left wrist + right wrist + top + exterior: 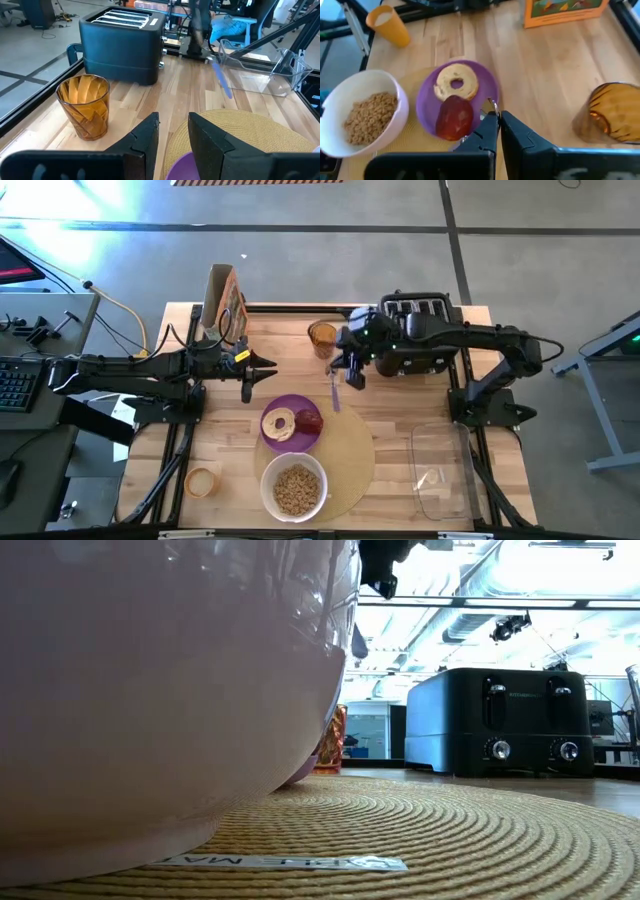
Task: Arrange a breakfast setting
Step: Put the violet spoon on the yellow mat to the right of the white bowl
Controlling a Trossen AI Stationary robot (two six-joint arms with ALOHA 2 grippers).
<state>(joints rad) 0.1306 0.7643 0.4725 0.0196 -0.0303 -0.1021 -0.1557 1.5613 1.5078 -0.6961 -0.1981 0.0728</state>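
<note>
The high view looks straight down from well above, taking in the whole light wooden table [400, 420] and both arms. The low view sits at mat level, pressed against the white ceramic bowl [150, 690], looking level across the round woven tan mat [450, 830] to the black four-slot toaster [505, 720]. The left wrist view faces forward past the left gripper [173, 131], with that toaster [122, 42] far ahead of the jaws; both views share it. The right wrist view looks steeply down past the right gripper [498, 125]; the small purple plate [427, 102] lies just beyond its jaws, also seen from overhead.
</note>
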